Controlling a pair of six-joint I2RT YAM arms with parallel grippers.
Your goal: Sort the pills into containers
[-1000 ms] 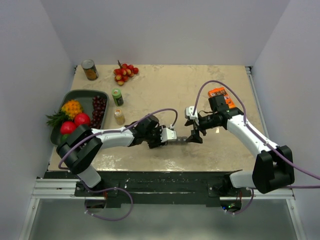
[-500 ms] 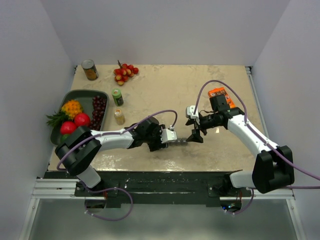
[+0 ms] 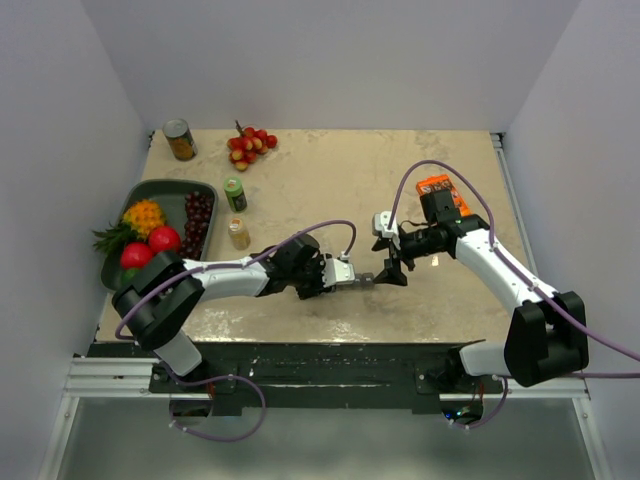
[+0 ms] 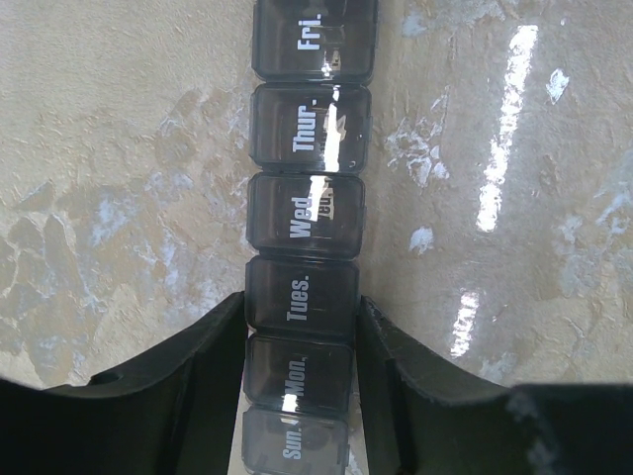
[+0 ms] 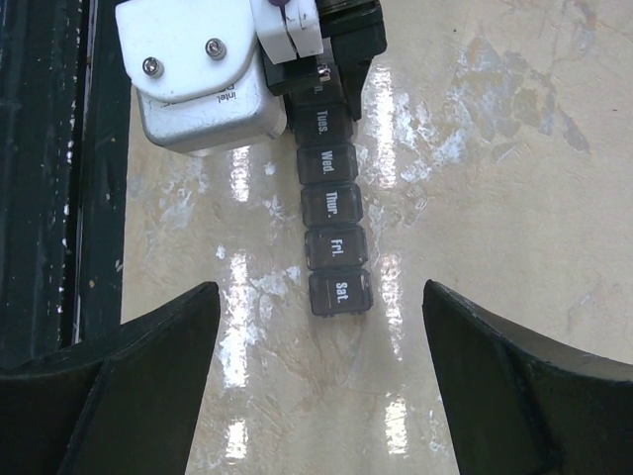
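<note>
Smoky dark-grey containers (image 4: 307, 213) carry white day lettering (Sun. to Sat.) on a mottled beige table (image 4: 119, 148).

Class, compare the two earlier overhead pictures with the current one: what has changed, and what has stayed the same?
The left tool crept slightly rightward along the strip, toward the right tool, and is shut on it by the Tues. lid. The right tool stays open at the Sat. end. The strip, tray and packet have not visibly moved.
</note>
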